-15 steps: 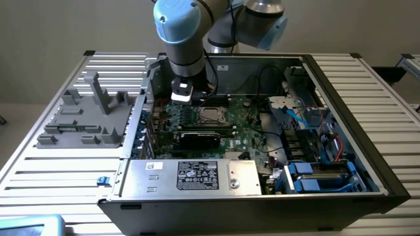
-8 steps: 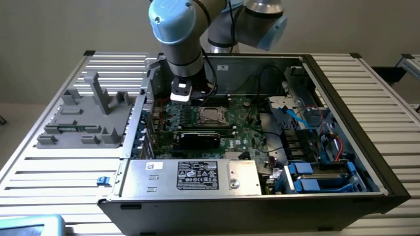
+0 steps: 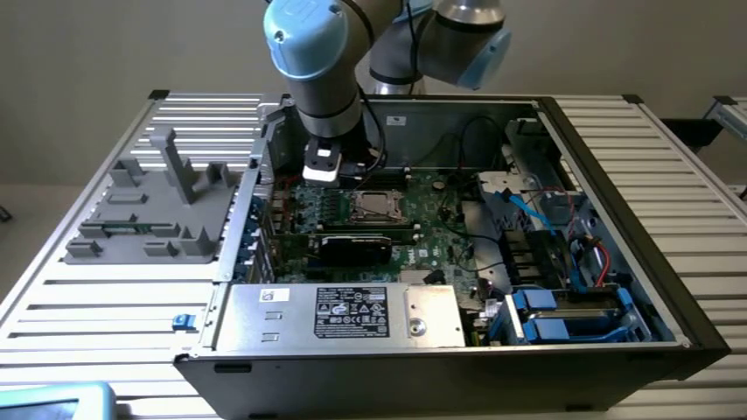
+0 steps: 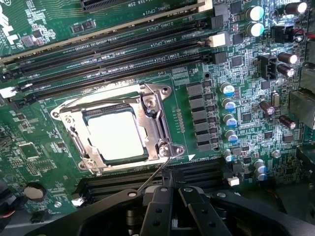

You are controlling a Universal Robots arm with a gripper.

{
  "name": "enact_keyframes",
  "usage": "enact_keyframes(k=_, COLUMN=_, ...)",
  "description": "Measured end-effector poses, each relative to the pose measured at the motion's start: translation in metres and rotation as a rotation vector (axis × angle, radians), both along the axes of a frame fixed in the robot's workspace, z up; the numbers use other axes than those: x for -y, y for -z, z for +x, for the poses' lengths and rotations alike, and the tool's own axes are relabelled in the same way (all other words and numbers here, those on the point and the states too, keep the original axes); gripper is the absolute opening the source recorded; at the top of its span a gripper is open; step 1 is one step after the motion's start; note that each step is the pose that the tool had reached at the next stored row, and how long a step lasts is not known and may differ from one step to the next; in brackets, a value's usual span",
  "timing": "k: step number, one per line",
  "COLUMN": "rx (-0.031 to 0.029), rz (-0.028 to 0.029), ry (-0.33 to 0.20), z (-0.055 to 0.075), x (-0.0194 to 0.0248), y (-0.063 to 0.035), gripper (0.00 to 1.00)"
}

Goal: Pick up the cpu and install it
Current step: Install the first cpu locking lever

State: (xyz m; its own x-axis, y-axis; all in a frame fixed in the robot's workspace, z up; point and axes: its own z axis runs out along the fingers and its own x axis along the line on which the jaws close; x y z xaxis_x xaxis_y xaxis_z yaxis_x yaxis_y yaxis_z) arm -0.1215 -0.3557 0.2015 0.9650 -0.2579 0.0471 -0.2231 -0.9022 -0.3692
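Cpu [image 4: 117, 135] was sitting flat in its socket on the green motherboard [image 4: 39, 142], silvery top up, with the metal frame [image 4: 156, 105] down around its edges. The gripper [image 4: 174, 188] hung just off one side of the socket, its fingers [image 4: 158, 211] pressed together with nothing between them, clear of the chip.

Room-wise it was pretty tight. Long black memory slots [image 4: 113, 54] ran along the far side of the socket, and another set of slots [image 4: 206, 172] lay between the socket and the gripper. A row of round capacitors [image 4: 229, 105] stood beside a third edge. Straight above the chip it was open, though.

In the exterior view the arm [image 3: 321, 70] came down through the open side of the computer case [image 3: 618, 201], close to the wall on the exterior view's left. A black card [image 3: 356, 247] stood just on the near side of the socket, the silver power supply [image 3: 350, 312] ran along the near edge, and blue cables [image 3: 520, 206] crowded the exterior view's right. A grey plastic holder [image 3: 152, 206] sat outside the case on the slatted table [image 3: 688, 140].

Hard to make out: a thin wire lever [image 4: 152, 178] ran from a frame corner toward the fingertips, and I couldn't tell if it touched them or was latched. Glare washed out the chip's top. The gripper's body was cut off in the wrist view.
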Motion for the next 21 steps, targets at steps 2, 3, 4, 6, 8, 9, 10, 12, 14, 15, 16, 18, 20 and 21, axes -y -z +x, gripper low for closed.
enact_keyframes(k=2, rx=0.0014, rz=-0.0001, ry=0.001, z=0.0001, x=0.0002, y=0.0, gripper=0.11)
enact_keyframes(k=3, rx=0.0021, rz=0.0, ry=0.002, z=0.0001, x=0.0002, y=0.0001, gripper=0.11)
enact_keyframes(k=4, rx=0.003, rz=-0.0001, ry=0.002, z=0.0001, x=0.0003, y=0.0001, gripper=0.11)
enact_keyframes(k=6, rx=0.0054, rz=-0.0001, ry=0.004, z=0.0, x=0.0003, y=0.0003, gripper=0.11)
enact_keyframes(k=8, rx=0.0084, rz=-0.0001, ry=0.005, z=0.0001, x=0.0003, y=0.0005, gripper=0.11)
enact_keyframes(k=9, rx=0.0099, rz=-0.0003, ry=0.006, z=0.0001, x=0.0003, y=0.0006, gripper=0.11)
enact_keyframes(k=10, rx=0.0108, rz=-0.0005, ry=0.007, z=0.0002, x=0.0003, y=0.0006, gripper=0.11)
enact_keyframes(k=12, rx=0.0134, rz=-0.0006, ry=0.008, z=0.0005, x=0.0003, y=0.0008, gripper=0.11)
enact_keyframes(k=14, rx=0.016, rz=-0.0009, ry=0.01, z=0.0007, x=0.0003, y=0.0011, gripper=0.11)
enact_keyframes(k=15, rx=0.0173, rz=-0.0009, ry=0.01, z=0.0009, x=0.0003, y=0.0014, gripper=0.11)
enact_keyframes(k=16, rx=0.0187, rz=-0.001, ry=0.011, z=0.001, x=0.0003, y=0.0017, gripper=0.11)
enact_keyframes(k=18, rx=0.0211, rz=-0.0012, ry=0.012, z=0.0014, x=0.0002, y=0.0026, gripper=0.11)
enact_keyframes(k=20, rx=0.023, rz=-0.0021, ry=0.012, z=0.0018, x=0.0002, y=0.003, gripper=0.11)
enact_keyframes(k=21, rx=0.0239, rz=-0.0026, ry=0.012, z=0.002, x=0.0002, y=0.0031, gripper=0.11)
